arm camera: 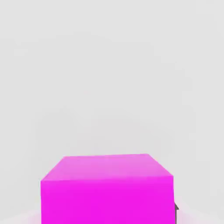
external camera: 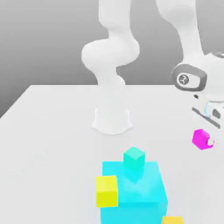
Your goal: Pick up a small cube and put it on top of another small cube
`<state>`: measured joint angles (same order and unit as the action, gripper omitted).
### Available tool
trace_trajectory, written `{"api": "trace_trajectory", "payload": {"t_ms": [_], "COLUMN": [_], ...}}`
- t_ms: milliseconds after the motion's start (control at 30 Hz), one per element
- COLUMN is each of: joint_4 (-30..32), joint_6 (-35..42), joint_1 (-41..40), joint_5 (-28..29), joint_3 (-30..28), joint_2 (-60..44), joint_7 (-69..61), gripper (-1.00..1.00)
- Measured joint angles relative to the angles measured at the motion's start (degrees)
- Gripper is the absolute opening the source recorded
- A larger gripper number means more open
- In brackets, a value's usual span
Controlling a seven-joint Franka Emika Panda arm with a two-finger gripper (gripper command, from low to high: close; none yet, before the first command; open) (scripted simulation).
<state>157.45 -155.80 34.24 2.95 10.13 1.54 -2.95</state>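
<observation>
Exterior view, table: A flat white table is seen under everything.
Exterior view, arm: The white arm's round base is stood near the middle of the table. The arm is bent up and over, and its hand is brought down at about 3 o'clock from the base.
Exterior view, gripper: The gripper is pointed down and is squeezed tight on the small pink cube.
Exterior view, pink cube: It is held up off the table, at about 2 o'clock from the big blue block and well apart from it.
Exterior view, big blue block: A large light-blue block is set at about 6 o'clock from the base.
Exterior view, green cube: A small teal-green cube is seen over the far top edge of the big block, touching it. It sits on top, not behind.
Exterior view, yellow cubes: One small yellow cube is placed against the big block at 9 o'clock. Part of another yellow cube is seen at the block's 5 o'clock.
Hand view, pink cube: It is seen very close, with its top and one side shown.
Hand view, finger: A small dark bit of finger is pressed on the cube's side.
Hand view, table: Plain white is seen behind the cube.
</observation>
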Motion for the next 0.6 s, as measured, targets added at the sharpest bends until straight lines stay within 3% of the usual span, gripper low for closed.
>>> {"api": "trace_trajectory", "payload": {"t_ms": [333,500,533,600], "joint_4": [1.88,4.22,4.57,4.57], "joint_6": [17.86,8.90,7.27,7.27], "joint_1": [-18.60,-20.16,-20.19,-20.19], "joint_5": [-1.02,-1.33,-1.34,-1.34], "joint_3": [-12.90,-14.07,-14.10,-14.10], "joint_2": [19.82,13.18,11.90,11.90], "joint_7": [11.91,12.65,12.64,12.64], "gripper": [-1.00,-1.00,1.00,1.00]}}
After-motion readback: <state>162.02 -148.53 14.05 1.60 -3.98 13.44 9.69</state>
